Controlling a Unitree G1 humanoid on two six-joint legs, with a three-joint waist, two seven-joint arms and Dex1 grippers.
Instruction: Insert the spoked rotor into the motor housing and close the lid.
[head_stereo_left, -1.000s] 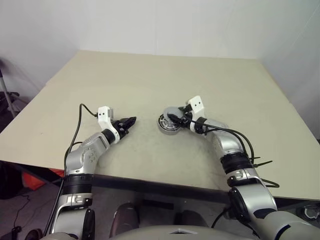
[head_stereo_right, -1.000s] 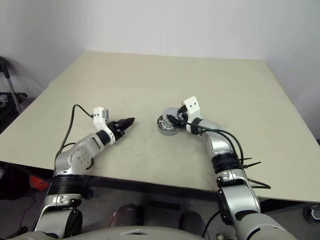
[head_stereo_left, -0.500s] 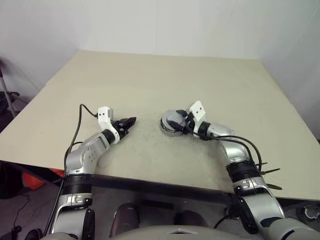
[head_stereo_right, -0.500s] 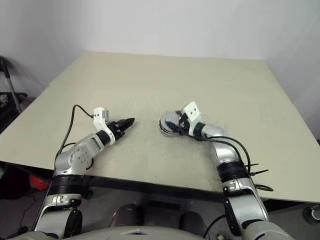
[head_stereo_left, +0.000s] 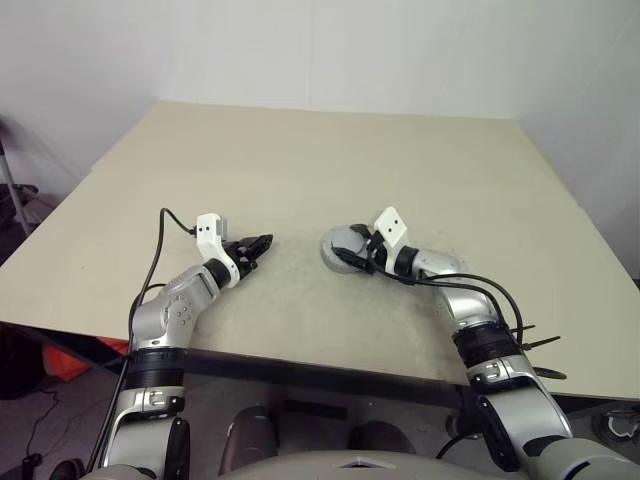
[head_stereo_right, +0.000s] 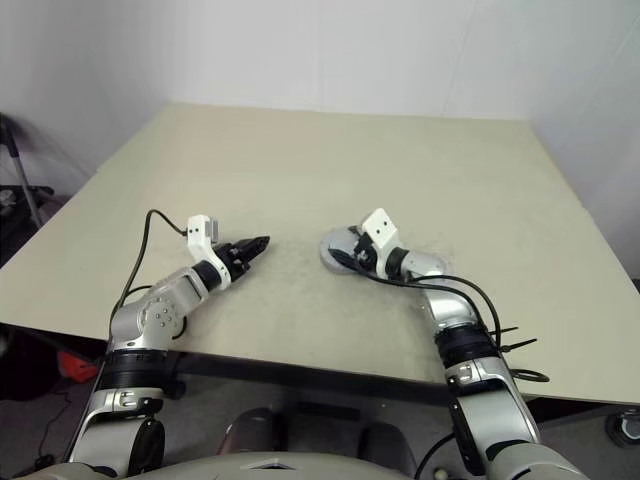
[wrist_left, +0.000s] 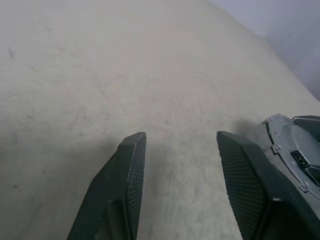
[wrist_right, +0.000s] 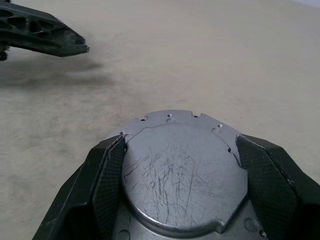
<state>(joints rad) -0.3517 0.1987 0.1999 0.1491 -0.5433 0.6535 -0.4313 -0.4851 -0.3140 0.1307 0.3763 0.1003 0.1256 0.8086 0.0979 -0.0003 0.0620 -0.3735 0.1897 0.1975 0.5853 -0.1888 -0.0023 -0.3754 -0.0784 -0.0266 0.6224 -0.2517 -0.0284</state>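
Observation:
The lid (wrist_right: 182, 175), a scratched grey metal disc with small notches at its rim, lies flat on the motor housing near the middle (head_stereo_left: 338, 243) of the table. My right gripper (head_stereo_left: 353, 252) is shut on it, one black finger (wrist_right: 107, 175) pressed to each side. The motor housing and the spoked rotor are hidden beneath the lid. My left gripper (head_stereo_left: 262, 243) hovers just above the table a short way to the lid's left. It is open with nothing between its fingers (wrist_left: 127, 170), and it points toward the lid's edge (wrist_left: 287, 145).
The beige table (head_stereo_left: 300, 160) stretches bare behind and to both sides of the grippers. Its front edge (head_stereo_left: 330, 362) runs close below my arms. A black cable (head_stereo_left: 155, 260) trails from my left wrist.
My right gripper has drawn back a little and rolled, laying the lid down flat. The grey and black spokes that showed under it before are now covered. The left gripper has not moved.

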